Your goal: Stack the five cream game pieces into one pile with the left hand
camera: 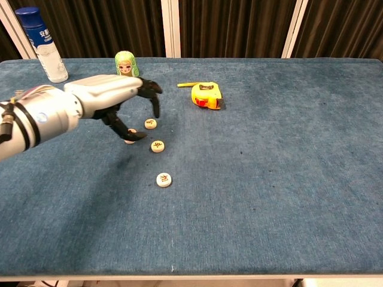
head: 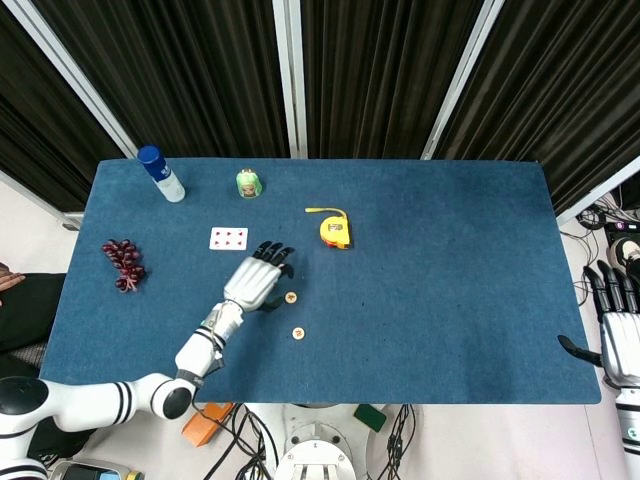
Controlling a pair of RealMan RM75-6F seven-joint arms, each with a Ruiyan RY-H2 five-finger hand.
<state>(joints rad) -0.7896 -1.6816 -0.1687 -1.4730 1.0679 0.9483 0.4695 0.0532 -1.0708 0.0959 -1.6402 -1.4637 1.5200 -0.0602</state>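
Hovering over the blue table [camera: 287, 179], left hand [camera: 122, 101] fingers spread, empty, above cream game pieces [camera: 157, 146]; right hand [head: 618, 330] off-table, fingers apart

the right half of the table [head: 470, 300] lies open, with broad bare cloth from the tape measure [head: 336, 231] to the right edge, and the near strip in front of the pieces [camera: 163, 179] is free too. the left hand [head: 256, 281] hangs low over the pieces near the middle, its fingers spread among them, so room there is tight. behind it the card [head: 228, 238], doll [head: 249, 183] and bottle [head: 161, 173] stand along the far left, the grapes [head: 123, 263] lie at the left edge, and the right hand [head: 618, 330] is off the table's right side.
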